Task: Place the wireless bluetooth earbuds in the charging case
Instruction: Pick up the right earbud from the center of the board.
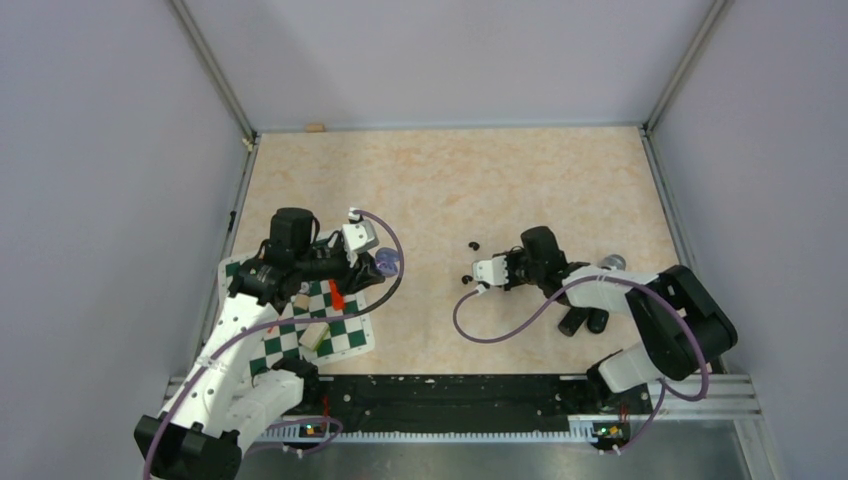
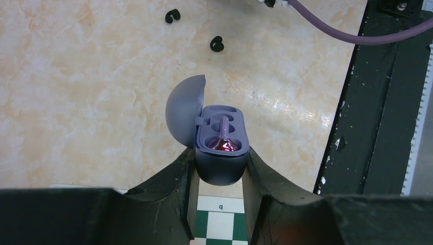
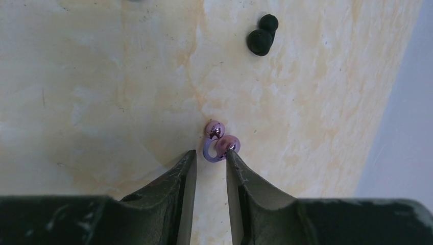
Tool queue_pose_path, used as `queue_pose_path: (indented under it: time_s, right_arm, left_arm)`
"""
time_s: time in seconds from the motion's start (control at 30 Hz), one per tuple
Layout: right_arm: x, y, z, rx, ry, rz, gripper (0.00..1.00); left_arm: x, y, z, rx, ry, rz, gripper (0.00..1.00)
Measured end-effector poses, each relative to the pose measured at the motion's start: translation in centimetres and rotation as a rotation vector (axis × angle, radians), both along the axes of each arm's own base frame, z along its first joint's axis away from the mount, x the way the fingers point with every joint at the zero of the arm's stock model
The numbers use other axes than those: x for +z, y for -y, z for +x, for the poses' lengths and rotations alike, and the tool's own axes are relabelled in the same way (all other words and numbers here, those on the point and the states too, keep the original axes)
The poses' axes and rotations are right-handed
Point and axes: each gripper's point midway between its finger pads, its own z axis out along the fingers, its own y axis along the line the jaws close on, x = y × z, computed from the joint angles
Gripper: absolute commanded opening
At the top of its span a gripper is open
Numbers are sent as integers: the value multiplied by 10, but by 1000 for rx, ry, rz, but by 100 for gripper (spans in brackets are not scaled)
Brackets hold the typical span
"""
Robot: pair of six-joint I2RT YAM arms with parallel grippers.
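- Jaws of the left end effector (image 2: 220, 161) are clamped on the lower body of the charging case (image 2: 220, 171), one finger pressed against each side.
- Held this way, the case is off the tabletop (image 2: 92, 92) with its hinged lid (image 2: 184, 109) swung open to one side.
- One shiny purple earbud (image 2: 223, 144) sits in the well of the case nearer the fingers.
- Under the left end effector, a green-and-white checkered mat (image 2: 220, 224) lies on the tabletop. Beyond the case lie two small black curled pieces (image 2: 172, 16) (image 2: 217, 44), apart from each other.
- Jaws of the right end effector (image 3: 210, 155) stand a narrow gap apart, low over the tabletop.
- The second earbud (image 3: 220, 142), pale lilac with two glossy pinkish beads, lies right at their tips. Its loop reaches into the mouth of the gap and one bead touches a fingertip. It is not actually pinched yet.
- Past that earbud, well apart from it, a black two-lobed piece (image 3: 261, 37) rests on the tabletop.
- From the overhead camera, the left arm reaches over the checkered mat and the right arm reaches in toward the middle of the tabletop. The two end effectors are well apart.
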Motion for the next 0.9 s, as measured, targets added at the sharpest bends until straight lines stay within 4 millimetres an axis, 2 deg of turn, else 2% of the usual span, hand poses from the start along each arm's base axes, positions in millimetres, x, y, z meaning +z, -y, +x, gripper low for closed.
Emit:
queue_pose_path:
  time_s: [0.13, 0.3, 0.4, 0.77, 0.9]
  right_arm:
    - [0, -2, 3, -5, 12, -1, 23]
    - [-3, -8, 6, -1, 9, -4, 7]
    - [-4, -13, 9, -2, 1, -4, 2]
    - [-3, -25, 2, -23, -58, 33, 0]
    - [9, -29, -6, -57, -130, 84, 0]
  left_arm:
    - [0, 0, 0, 0, 0, 0, 0]
    - [0, 0, 0, 0, -2, 0, 0]
    - [0, 0, 0, 0, -2, 0, 0]
    - [-1, 0, 0, 0, -4, 1, 0]
    - [-2, 0, 0, -1, -10, 2, 0]
